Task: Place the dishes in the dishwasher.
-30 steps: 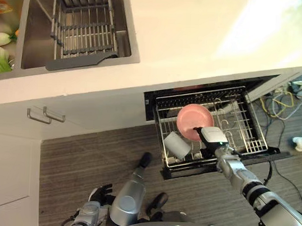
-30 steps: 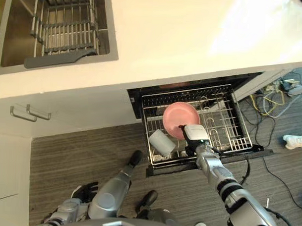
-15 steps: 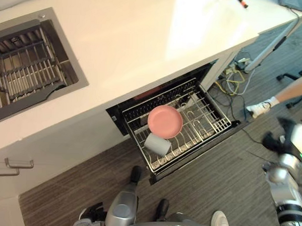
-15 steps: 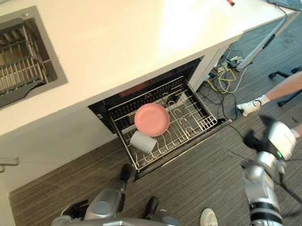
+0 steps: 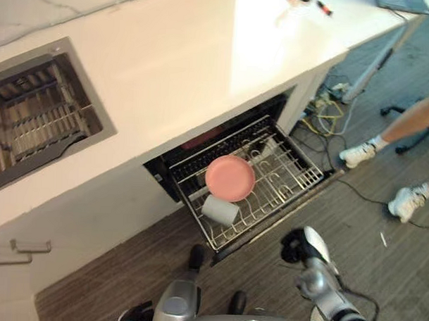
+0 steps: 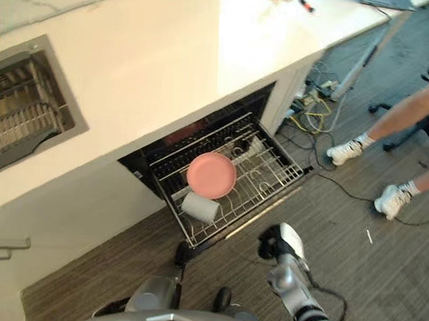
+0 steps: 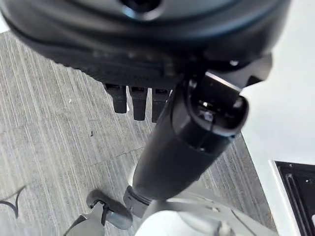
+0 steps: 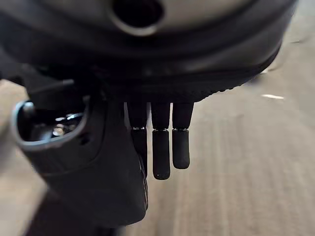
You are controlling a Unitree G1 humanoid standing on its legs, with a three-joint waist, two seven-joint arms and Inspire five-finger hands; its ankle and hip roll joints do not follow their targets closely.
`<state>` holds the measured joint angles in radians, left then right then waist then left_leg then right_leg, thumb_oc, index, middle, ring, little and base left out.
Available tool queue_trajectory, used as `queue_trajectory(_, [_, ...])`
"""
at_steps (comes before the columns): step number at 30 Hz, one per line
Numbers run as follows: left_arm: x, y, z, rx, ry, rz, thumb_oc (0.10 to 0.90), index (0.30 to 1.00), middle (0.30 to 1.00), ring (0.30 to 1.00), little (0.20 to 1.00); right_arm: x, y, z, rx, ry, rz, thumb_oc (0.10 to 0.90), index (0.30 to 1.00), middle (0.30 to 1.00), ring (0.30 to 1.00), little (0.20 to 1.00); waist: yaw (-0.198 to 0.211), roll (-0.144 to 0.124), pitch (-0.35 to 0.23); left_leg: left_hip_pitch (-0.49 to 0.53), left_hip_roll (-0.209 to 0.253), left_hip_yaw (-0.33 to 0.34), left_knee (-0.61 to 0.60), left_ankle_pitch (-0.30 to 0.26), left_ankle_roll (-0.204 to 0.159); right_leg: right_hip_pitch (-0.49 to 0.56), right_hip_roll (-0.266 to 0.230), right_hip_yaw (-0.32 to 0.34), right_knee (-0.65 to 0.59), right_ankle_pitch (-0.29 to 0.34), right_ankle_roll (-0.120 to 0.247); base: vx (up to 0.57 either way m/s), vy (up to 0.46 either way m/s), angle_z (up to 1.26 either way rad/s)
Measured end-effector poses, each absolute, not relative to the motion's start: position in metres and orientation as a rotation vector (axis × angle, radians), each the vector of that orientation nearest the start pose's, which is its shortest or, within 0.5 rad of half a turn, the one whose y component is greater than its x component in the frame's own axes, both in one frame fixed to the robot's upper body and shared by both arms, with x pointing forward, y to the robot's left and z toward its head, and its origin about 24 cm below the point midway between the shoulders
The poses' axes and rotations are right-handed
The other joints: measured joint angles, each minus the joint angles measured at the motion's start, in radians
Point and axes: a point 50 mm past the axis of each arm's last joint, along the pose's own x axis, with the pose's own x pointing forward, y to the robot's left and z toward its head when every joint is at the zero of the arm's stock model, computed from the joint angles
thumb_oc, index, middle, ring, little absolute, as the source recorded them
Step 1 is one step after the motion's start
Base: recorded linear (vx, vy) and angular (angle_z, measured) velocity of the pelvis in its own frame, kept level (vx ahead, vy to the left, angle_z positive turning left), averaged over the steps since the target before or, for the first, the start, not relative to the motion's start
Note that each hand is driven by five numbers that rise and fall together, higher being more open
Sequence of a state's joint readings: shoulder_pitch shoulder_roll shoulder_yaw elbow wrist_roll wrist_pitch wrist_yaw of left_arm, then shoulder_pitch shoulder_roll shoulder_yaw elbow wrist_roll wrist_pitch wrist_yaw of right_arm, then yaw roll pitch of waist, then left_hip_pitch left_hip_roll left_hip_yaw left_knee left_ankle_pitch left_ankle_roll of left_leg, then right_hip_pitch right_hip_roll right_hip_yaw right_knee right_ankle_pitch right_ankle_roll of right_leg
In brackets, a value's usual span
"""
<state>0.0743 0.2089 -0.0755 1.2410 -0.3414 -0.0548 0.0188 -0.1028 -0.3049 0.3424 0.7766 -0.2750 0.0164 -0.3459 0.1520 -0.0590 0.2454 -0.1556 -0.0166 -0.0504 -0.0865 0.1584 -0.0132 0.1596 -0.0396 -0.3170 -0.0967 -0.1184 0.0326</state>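
Note:
A pink plate (image 5: 230,178) stands in the pulled-out dishwasher rack (image 5: 293,172), with a white cup (image 5: 220,210) lying on its side just in front of it. My right hand (image 5: 301,246) hangs over the wood floor in front of the rack, apart from it. In its wrist view, the right hand (image 8: 161,152) has curled fingers with nothing in them. My left hand (image 7: 187,142) hangs low by the floor, fingers relaxed and empty.
A sink (image 5: 40,119) with a wire drainer sits in the pale counter (image 5: 204,54) at the left. A person's legs and white shoes (image 5: 357,154) stand on the floor at the right. Cables (image 5: 328,108) lie beside the dishwasher.
My right hand has left the pink plate in the rack and drawn back, now over the floor in front. The camera has swung, shifting the whole scene.

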Motion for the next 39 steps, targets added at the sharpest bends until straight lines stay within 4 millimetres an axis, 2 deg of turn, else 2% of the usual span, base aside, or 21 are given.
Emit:
queue_trajectory(3, [0.061, 0.228, -0.167, -0.033, 1.224, 0.278, 0.8, 0.9, 0.9, 0.9, 0.9, 0.223, -0.212, -0.085, -0.839, 0.566, -0.015, 0.4, 0.3, 0.3, 0.3, 0.3, 0.032, 0.003, 0.006, -0.027, -0.026, -0.042, 0.003, 0.008, 0.004, 0.001, -0.001, -0.046, -0.001, -0.006, 0.009, 0.03, -0.024, 0.46])
queue_trajectory(5, [0.07, 0.227, -0.165, -0.007, 1.193, 0.235, 0.8, 0.9, 0.9, 0.9, 0.9, 0.23, -0.231, -0.08, -0.94, 0.583, -0.005, 0.4, 0.3, 0.3, 0.3, 0.3, 0.064, 0.009, 0.01, -0.043, -0.039, -0.078, 0.011, 0.011, 0.003, 0.005, 0.001, -0.09, -0.001, -0.01, 0.014, 0.05, -0.035, 0.64])
queue_trajectory(7, [0.075, 0.226, -0.163, 0.002, 1.169, 0.217, 0.8, 0.9, 0.9, 0.9, 0.9, 0.24, -0.247, -0.068, -1.039, 0.566, 0.034, 0.4, 0.3, 0.3, 0.3, 0.3, 0.094, 0.012, 0.016, -0.059, -0.049, -0.111, 0.01, 0.011, -0.006, 0.002, 0.002, -0.129, -0.002, -0.019, 0.012, 0.04, -0.014, 0.63])
queue_trajectory(9, [0.081, 0.223, -0.163, -0.009, 1.153, 0.206, 0.8, 0.9, 0.9, 0.9, 0.9, 0.264, -0.263, -0.043, -1.168, 0.498, 0.059, 0.4, 0.3, 0.3, 0.3, 0.3, 0.13, 0.029, 0.037, -0.072, -0.049, -0.13, 0.009, 0.019, -0.007, -0.004, 0.005, -0.154, -0.002, -0.019, 0.012, 0.04, -0.011, 0.43])
queue_trajectory(12, [0.076, 0.223, -0.164, -0.007, 1.174, 0.196, 0.8, 0.9, 0.9, 0.9, 0.9, 0.307, -0.243, -0.005, -1.379, 0.316, 0.174, 0.4, 0.3, 0.3, 0.3, 0.3, 0.142, 0.029, 0.052, -0.087, -0.054, -0.13, 0.008, 0.021, -0.006, -0.015, 0.003, -0.159, -0.002, -0.019, 0.013, 0.01, -0.027, 0.06])
queue_trajectory(14, [0.085, 0.223, -0.162, -0.009, 1.148, 0.176, 0.8, 0.9, 0.9, 0.9, 0.9, 0.342, -0.224, 0.041, -1.64, 0.07, 0.27, 0.4, 0.3, 0.3, 0.3, 0.3, 0.159, 0.025, 0.06, -0.106, -0.056, -0.152, 0.009, 0.037, 0.001, -0.031, 0.009, -0.179, -0.001, -0.019, 0.014, -0.01, -0.041, 0.26])
queue_trajectory(16, [0.093, 0.222, -0.16, -0.014, 1.12, 0.163, 0.8, 0.9, 0.9, 0.9, 0.9, 0.362, -0.21, 0.072, -1.733, -0.055, 0.275, 0.4, 0.3, 0.3, 0.3, 0.3, 0.191, 0.02, 0.065, -0.118, -0.054, -0.16, 0.008, 0.041, 0.0, -0.041, 0.014, -0.189, -0.002, -0.019, 0.014, -0.01, -0.028, 0.22])
queue_trajectory(17, [0.097, 0.222, -0.159, -0.028, 1.106, 0.169, 0.8, 0.9, 0.9, 0.9, 0.9, 0.371, -0.205, 0.081, -1.789, -0.061, 0.302, 0.4, 0.3, 0.3, 0.3, 0.3, 0.202, 0.013, 0.07, -0.129, -0.052, -0.172, 0.011, 0.042, -0.001, -0.05, 0.019, -0.198, -0.001, -0.019, 0.014, -0.01, -0.012, 0.22])
queue_trajectory(19, [0.098, 0.224, -0.159, -0.04, 1.102, 0.177, 0.8, 0.9, 0.9, 0.9, 0.9, 0.369, -0.204, 0.077, -1.825, -0.072, 0.333, 0.4, 0.3, 0.3, 0.3, 0.3, 0.206, 0.007, 0.078, -0.135, -0.052, -0.18, 0.011, 0.042, -0.002, -0.052, 0.022, -0.199, -0.002, -0.019, 0.013, -0.01, -0.011, 0.14])
queue_trajectory(21, [0.106, 0.221, -0.157, -0.077, 1.078, 0.168, 0.8, 0.9, 0.9, 0.9, 0.9, 0.377, -0.183, 0.085, -1.814, -0.147, 0.326, 0.4, 0.3, 0.3, 0.3, 0.3, 0.208, 0.013, 0.109, -0.167, -0.046, -0.18, 0.022, 0.042, -0.008, -0.077, 0.029, -0.195, -0.001, -0.019, 0.013, 0.0, 0.0, 0.0])
queue_trajectory(27, [0.126, 0.22, -0.147, -0.177, 0.985, 0.198, 0.8, 0.9, 0.9, 0.9, 0.9, 0.372, -0.159, 0.077, -1.683, -0.212, 0.299, 0.4, 0.3, 0.3, 0.3, 0.3, 0.228, 0.011, 0.149, -0.167, -0.044, -0.181, 0.024, 0.046, -0.013, -0.077, 0.032, -0.192, -0.002, -0.019, 0.013, -0.01, -0.022, 0.0])
queue_trajectory(28, [0.126, 0.221, -0.147, -0.201, 0.977, 0.219, 0.8, 0.9, 0.9, 0.9, 0.9, 0.37, -0.156, 0.074, -1.669, -0.216, 0.305, 0.428, 0.342, 0.342, 0.342, 0.342, 0.23, 0.009, 0.151, -0.166, -0.045, -0.182, 0.024, 0.046, -0.013, -0.076, 0.031, -0.192, -0.001, -0.019, 0.012, -0.03, -0.042, 0.02])
queue_trajectory(29, [0.127, 0.221, -0.146, -0.206, 0.971, 0.223, 0.8, 0.9, 0.9, 0.9, 0.9, 0.366, -0.156, 0.068, -1.655, -0.211, 0.316, 0.563, 0.545, 0.545, 0.545, 0.545, 0.229, 0.007, 0.152, -0.164, -0.045, -0.182, 0.025, 0.046, -0.012, -0.075, 0.03, -0.192, -0.001, -0.019, 0.012, -0.03, -0.044, 0.01])
queue_trajectory(30, [0.129, 0.222, -0.145, -0.206, 0.962, 0.224, 0.8, 0.9, 0.9, 0.9, 0.9, 0.359, -0.159, 0.061, -1.609, -0.193, 0.303, 0.8, 0.9, 0.9, 0.9, 0.9, 0.234, 0.004, 0.153, -0.161, -0.046, -0.181, 0.025, 0.046, -0.012, -0.072, 0.029, -0.191, -0.001, -0.019, 0.012, -0.05, -0.028, 0.01])
queue_trajectory(32, [0.133, 0.223, -0.143, -0.209, 0.939, 0.232, 0.8, 0.9, 0.9, 0.9, 0.9, 0.342, -0.166, 0.039, -1.52, -0.144, 0.283, 0.8, 0.9, 0.9, 0.9, 0.9, 0.234, 0.001, 0.154, -0.149, -0.046, -0.176, 0.025, 0.047, -0.011, -0.065, 0.025, -0.183, 0.007, -0.019, 0.012, -0.05, -0.028, -0.09])
queue_trajectory(33, [0.132, 0.225, -0.142, -0.205, 0.938, 0.246, 0.8, 0.9, 0.9, 0.9, 0.9, 0.322, -0.175, 0.01, -1.464, -0.045, 0.29, 0.8, 0.9, 0.9, 0.9, 0.9, 0.223, -0.001, 0.155, -0.129, -0.043, -0.164, 0.024, 0.047, -0.011, -0.053, 0.02, -0.17, 0.01, -0.019, 0.012, -0.02, -0.015, -0.14])
queue_trajectory(34, [0.132, 0.225, -0.142, -0.205, 0.938, 0.246, 0.8, 0.9, 0.9, 0.9, 0.9, 0.322, -0.175, 0.01, -1.464, -0.045, 0.29, 0.8, 0.9, 0.9, 0.9, 0.9, 0.223, -0.001, 0.155, -0.129, -0.043, -0.164, 0.024, 0.047, -0.011, -0.053, 0.02, -0.17, 0.01, -0.019, 0.012, -0.03, 0.001, -0.35])
queue_trajectory(35, [0.128, 0.229, -0.143, -0.209, 0.932, 0.274, 0.8, 0.9, 0.9, 0.9, 0.9, 0.3, -0.18, -0.019, -1.402, 0.079, 0.293, 0.8, 0.9, 0.9, 0.9, 0.9, 0.21, -0.011, 0.156, -0.096, -0.043, -0.137, 0.021, 0.044, -0.007, -0.027, 0.012, -0.145, 0.014, -0.019, 0.012, -0.06, -0.014, -0.46])
queue_trajectory(36, [0.129, 0.232, -0.141, -0.198, 0.922, 0.281, 0.8, 0.9, 0.9, 0.9, 0.9, 0.289, -0.186, -0.034, -1.408, 0.153, 0.322, 0.8, 0.9, 0.9, 0.9, 0.9, 0.189, -0.017, 0.158, -0.089, -0.04, -0.122, 0.021, 0.037, -0.006, -0.018, 0.013, -0.135, 0.001, -0.016, 0.006, -0.1, -0.031, -0.45])
queue_trajectory(37, [0.134, 0.235, -0.139, -0.198, 0.906, 0.286, 0.8, 0.9, 0.9, 0.9, 0.9, 0.264, -0.199, -0.056, -1.405, 0.257, 0.337, 0.8, 0.9, 0.9, 0.9, 0.9, 0.146, -0.018, 0.158, -0.082, -0.03, -0.119, 0.021, 0.035, -0.007, -0.019, 0.016, -0.129, 0.008, -0.013, 0.001, -0.09, -0.017, -0.33])
queue_trajectory(39, [0.128, 0.241, -0.14, -0.245, 0.902, 0.349, 0.8, 0.9, 0.9, 0.9, 0.9, 0.216, -0.209, -0.09, -1.302, 0.426, 0.308, 0.8, 0.9, 0.9, 0.9, 0.9, 0.109, -0.022, 0.155, -0.034, -0.012, -0.075, 0.02, 0.028, 0.003, -0.016, 0.003, -0.077, 0.051, -0.025, 0.0, -0.08, -0.027, -0.67])
